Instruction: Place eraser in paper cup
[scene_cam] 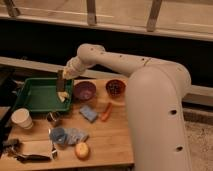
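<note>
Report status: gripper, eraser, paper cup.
Gripper over right end of green tray. Paper cup upright by tray's near-left corner, apart from gripper. Eraser cannot be picked out. Metal cup stands beside paper cup.

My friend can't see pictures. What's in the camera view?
A white robot arm reaches over a wooden table, its pincer over the right end of a green tray. A white paper cup stands near the table's left edge, apart from the pincer; a purple bowl, a blue sponge and a carrot sit to the tray's right.
</note>
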`<state>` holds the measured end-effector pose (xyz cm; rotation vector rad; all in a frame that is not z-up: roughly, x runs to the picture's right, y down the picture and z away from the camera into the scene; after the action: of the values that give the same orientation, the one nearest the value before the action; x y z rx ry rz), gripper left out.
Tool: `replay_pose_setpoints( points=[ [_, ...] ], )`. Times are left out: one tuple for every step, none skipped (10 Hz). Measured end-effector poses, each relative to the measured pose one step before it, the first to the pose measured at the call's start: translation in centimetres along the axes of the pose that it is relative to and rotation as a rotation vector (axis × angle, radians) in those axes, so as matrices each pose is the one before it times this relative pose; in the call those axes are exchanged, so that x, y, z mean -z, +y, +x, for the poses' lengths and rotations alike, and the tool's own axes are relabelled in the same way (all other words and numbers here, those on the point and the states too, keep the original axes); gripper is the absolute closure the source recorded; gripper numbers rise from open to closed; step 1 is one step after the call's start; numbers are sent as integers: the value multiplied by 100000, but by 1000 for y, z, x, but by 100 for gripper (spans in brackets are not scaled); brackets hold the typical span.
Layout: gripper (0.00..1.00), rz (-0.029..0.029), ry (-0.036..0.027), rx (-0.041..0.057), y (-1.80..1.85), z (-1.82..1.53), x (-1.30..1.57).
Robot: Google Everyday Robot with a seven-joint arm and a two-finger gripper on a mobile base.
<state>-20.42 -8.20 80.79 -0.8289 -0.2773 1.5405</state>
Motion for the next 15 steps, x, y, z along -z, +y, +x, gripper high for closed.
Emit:
replay_pose_setpoints(
  points=[
    [100, 135, 279, 758, -33, 58, -45],
    [100, -506, 472, 2453, 814, 67, -442],
    [100, -1414, 912, 3669, 1572, 132, -905],
    [100, -2054, 834, 3692, 1731, 147, -760],
    [100, -2665, 839, 3848, 1535, 65, -723],
    [100, -2867, 670, 3073, 1124, -44, -416],
    [100, -2060, 454, 1917, 782, 50, -348],
    [100, -3224, 682, 2721, 1292, 143, -535],
    [100, -3866, 1256, 3313, 1750, 341, -703],
    [100, -2784, 1232, 2593, 1507, 271, -567],
    [100, -712, 212, 450, 358, 40, -146],
    [100, 274, -52, -202, -236, 24, 110],
    [100, 121, -151, -141, -131, -15, 128],
    [100, -46, 44, 54, 53, 2, -38],
    [100, -321, 369, -45, 99, 67, -197]
  ],
)
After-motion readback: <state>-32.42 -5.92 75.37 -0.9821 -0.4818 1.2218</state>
